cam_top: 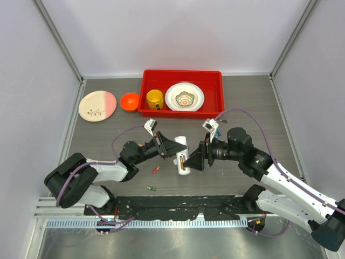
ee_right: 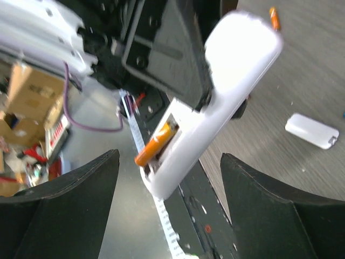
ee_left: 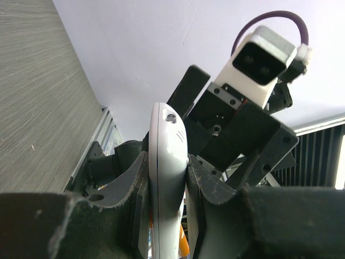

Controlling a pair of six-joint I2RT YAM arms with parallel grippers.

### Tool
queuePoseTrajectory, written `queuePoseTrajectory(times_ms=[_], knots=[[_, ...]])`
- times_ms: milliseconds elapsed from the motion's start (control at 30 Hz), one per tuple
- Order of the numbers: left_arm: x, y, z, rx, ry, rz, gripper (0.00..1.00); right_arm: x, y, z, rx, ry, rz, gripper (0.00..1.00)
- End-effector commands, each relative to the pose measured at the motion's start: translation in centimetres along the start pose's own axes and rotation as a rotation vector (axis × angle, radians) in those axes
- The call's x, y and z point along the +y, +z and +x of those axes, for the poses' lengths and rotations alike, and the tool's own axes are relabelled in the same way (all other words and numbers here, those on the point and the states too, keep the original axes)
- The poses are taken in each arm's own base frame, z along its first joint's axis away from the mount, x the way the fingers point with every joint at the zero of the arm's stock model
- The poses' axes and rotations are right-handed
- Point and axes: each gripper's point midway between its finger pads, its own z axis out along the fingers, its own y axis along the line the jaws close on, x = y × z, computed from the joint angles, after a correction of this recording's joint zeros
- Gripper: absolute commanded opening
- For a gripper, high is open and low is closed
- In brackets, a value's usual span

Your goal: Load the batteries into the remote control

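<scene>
Above the desk [cam_top: 259,97], the left fingers [ee_left: 126,194] clamp the remote control [ee_right: 226,81]; the right fingers [ee_right: 70,205] gape wide. Best nudge the protruding orange battery [ee_right: 156,143] flat, gently.

White remote control [ee_right: 229,81], orange battery [ee_right: 156,143]

Grey wood-grain table [cam_top: 97,137] enclosed by pale walls [cam_top: 178,32].

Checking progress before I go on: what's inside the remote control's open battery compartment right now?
One orange battery lies in the remote control, in its open compartment, with one end poking out past the edge. Whether a second cell sits beside it cannot be seen: that part is shadowed.
</scene>
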Motion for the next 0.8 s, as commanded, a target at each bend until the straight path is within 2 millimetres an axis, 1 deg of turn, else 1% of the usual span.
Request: queuePoseTrajectory(times_ms=[0,67,133,200,333,567,667,767], knots=[[-6.4,-0.4,-0.4,-0.023,0.121,0.258,0.00,1.2,-0.1,-4.3,-0.190,0.094,-0.059,0.81],[-6.4,-0.3,-0.5,-0.025,0.121,0.258,0.00,1.5,0.1,-4.5,-0.211,0.117,-0.097,0.81],[-6.3,-0.3,-0.5,-0.025,0.119,0.255,0.00,1.9,0.2,-4.3,-0.198,0.156,-0.128,0.81],[-6.3,-0.3,-0.6,-0.029,0.121,0.254,0.00,1.7,0.4,-3.9,-0.183,0.169,-0.127,0.81],[-6.4,-0.2,-0.6,-0.028,0.122,0.258,0.00,1.8,0.5,-3.1,-0.149,0.171,-0.147,0.80],[-6.5,-0.1,-0.6,-0.026,0.120,0.259,0.00,0.9,0.9,-1.1,-0.074,0.172,-0.123,0.77],[-6.5,-0.1,-0.7,-0.028,0.120,0.260,0.00,0.3,1.0,-0.5,-0.051,0.171,-0.104,0.76],[-6.5,-0.1,-0.7,-0.030,0.122,0.260,0.00,0.1,1.1,-0.3,-0.042,0.167,-0.096,0.76]])
